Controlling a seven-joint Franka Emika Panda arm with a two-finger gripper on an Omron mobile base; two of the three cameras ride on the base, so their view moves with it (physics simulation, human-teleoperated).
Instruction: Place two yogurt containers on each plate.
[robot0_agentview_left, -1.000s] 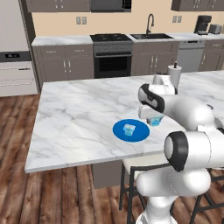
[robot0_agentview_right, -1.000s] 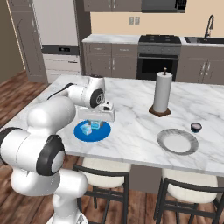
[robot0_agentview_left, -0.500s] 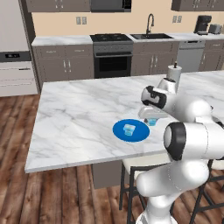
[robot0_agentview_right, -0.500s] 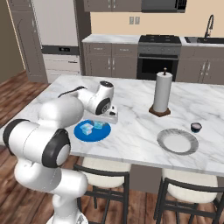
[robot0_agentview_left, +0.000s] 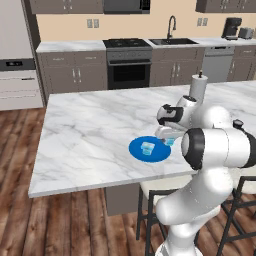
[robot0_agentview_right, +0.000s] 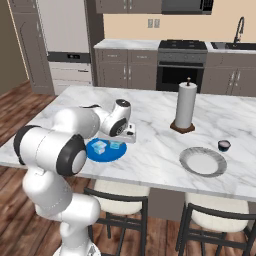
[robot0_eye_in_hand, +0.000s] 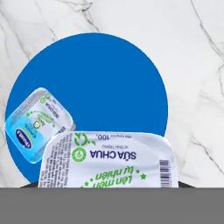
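Blue plate (robot0_eye_in_hand: 100, 87) is the landmark: one pale yogurt cup (robot0_eye_in_hand: 38, 123) already sits on its near-left part, and the jaws of the gripper (robot0_agentview_left: 168, 136) are clenched on a second cup (robot0_eye_in_hand: 109, 159), carried just above the plate's near rim. Released this close to the rim, that cup could tip off onto the marble table (robot0_agentview_left: 90, 135), or knock the seated one. Well right of the blue plate lies the grey plate (robot0_agentview_right: 203, 161), bare, with a dark cup (robot0_agentview_right: 224, 145) just beyond it. Counted: two plates, three cups visible; a fourth cannot be made out.
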